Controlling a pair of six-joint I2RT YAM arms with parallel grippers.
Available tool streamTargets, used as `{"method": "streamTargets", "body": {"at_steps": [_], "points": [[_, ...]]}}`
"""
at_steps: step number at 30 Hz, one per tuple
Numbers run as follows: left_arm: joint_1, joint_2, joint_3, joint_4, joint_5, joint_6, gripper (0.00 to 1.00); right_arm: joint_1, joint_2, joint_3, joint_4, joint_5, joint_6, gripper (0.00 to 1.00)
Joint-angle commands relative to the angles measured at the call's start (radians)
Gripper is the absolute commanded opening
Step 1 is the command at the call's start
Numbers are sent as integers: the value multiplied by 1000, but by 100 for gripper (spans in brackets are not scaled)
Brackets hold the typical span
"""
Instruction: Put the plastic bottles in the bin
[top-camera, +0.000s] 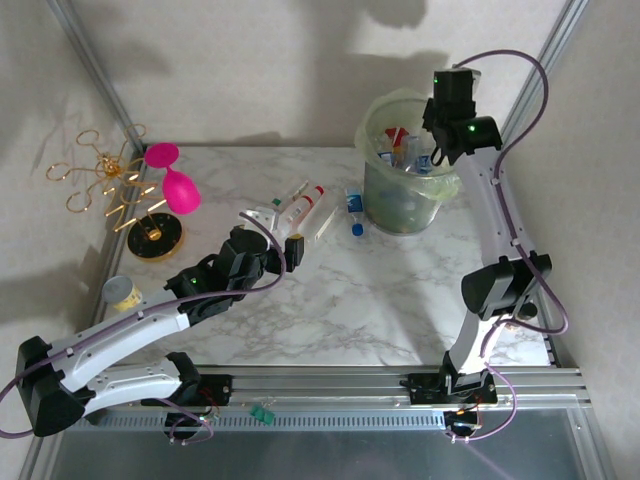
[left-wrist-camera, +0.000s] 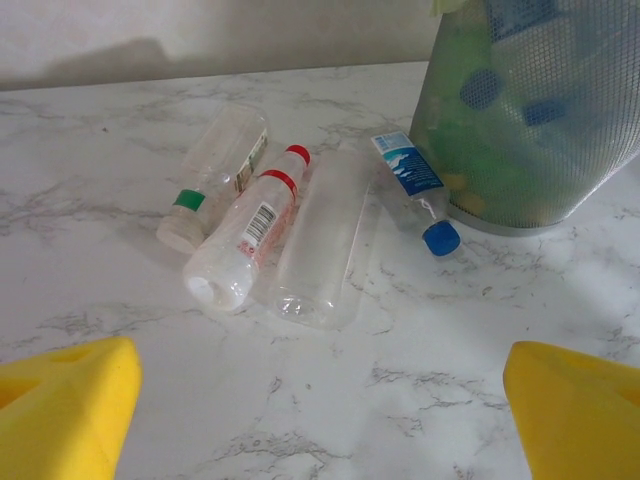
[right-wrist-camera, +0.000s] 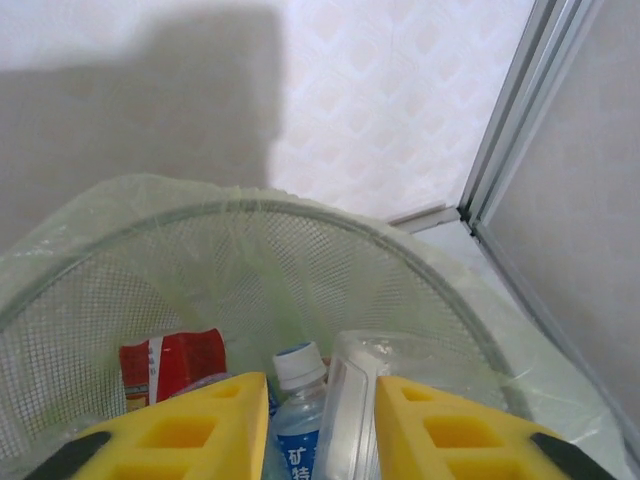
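Four plastic bottles lie side by side on the marble table left of the bin (left-wrist-camera: 540, 130): a clear one with a green band (left-wrist-camera: 215, 175), a red-capped one (left-wrist-camera: 250, 235), a plain clear one (left-wrist-camera: 320, 240) and a small blue-capped one (left-wrist-camera: 415, 185). My left gripper (left-wrist-camera: 320, 390) hovers open just short of them, nothing between its yellow pads (left-wrist-camera: 70, 400); from above, the left gripper (top-camera: 280, 233) is at the bottles' near end. My right gripper (right-wrist-camera: 320, 400) hangs over the bin's mouth (top-camera: 375, 110), jaws drawn in, holding nothing. Below it, a white-capped bottle (right-wrist-camera: 300, 375) and a clear bottle (right-wrist-camera: 350, 400) rest inside.
A pink goblet (top-camera: 175, 185) and a gold wire stand (top-camera: 110, 180) sit at the table's left. A small round jar (top-camera: 123, 292) lies near the left edge. Metal frame posts (right-wrist-camera: 510, 130) rise close behind the bin. Open marble lies between the arms.
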Motion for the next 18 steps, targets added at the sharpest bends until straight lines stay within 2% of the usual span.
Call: {"method": "streamTargets", "body": {"at_steps": [1,9,13,18], "points": [[2,-22,-10,0,-24,3,93,-17,39,-38,10,-5,6,30],[2,-23,-9,-2,-29,3,93,-57,89,-121,29,-18,28,30],[2,-19,-7,-4,-31,3,93,-64,112,-130,26,-34,29,27],[2,-19,-7,-5,-32,4,94,-40,53,-131,51,-42,17,27]]}}
